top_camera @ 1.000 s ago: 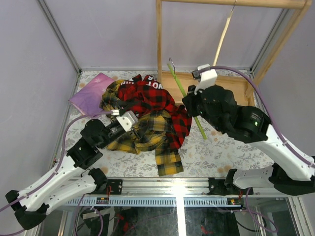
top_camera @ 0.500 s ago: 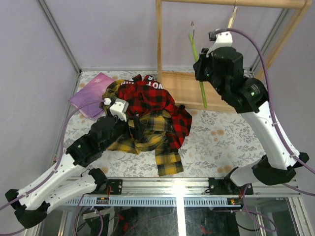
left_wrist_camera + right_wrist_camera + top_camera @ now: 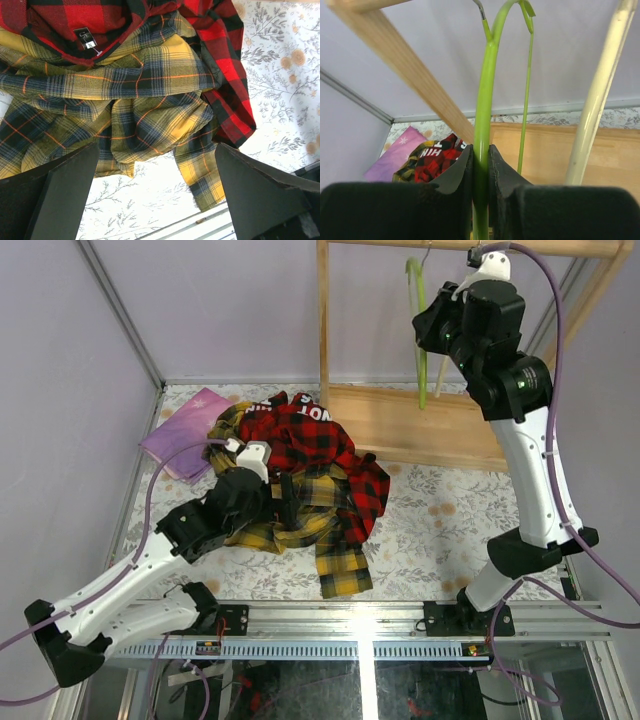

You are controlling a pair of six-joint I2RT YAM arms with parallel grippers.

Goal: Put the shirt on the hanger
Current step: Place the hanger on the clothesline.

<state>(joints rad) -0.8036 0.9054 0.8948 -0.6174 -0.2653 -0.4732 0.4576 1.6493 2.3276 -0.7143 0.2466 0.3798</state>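
Shirt (image 3: 285, 525) lay crumpled on your table (image 3: 450, 540) toward 11 o'clock, partly under a red plaid garment (image 3: 300, 435). Your left gripper (image 3: 284, 502) hovered above it, jaws wide apart. Farther off, at 1 o'clock, your right gripper (image 3: 432, 325) pinched the green hanger (image 3: 422, 340) beside the wooden rack (image 3: 323, 320).

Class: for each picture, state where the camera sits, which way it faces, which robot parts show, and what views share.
Top: overhead behind the bases, looking down on the table; left arm, right arm show.
Left wrist: looks down at the yellow shirt between its open fingers.
Right wrist: raised, faces the back wall; fingers pinch the green hanger.
Shared: red garment, all three.
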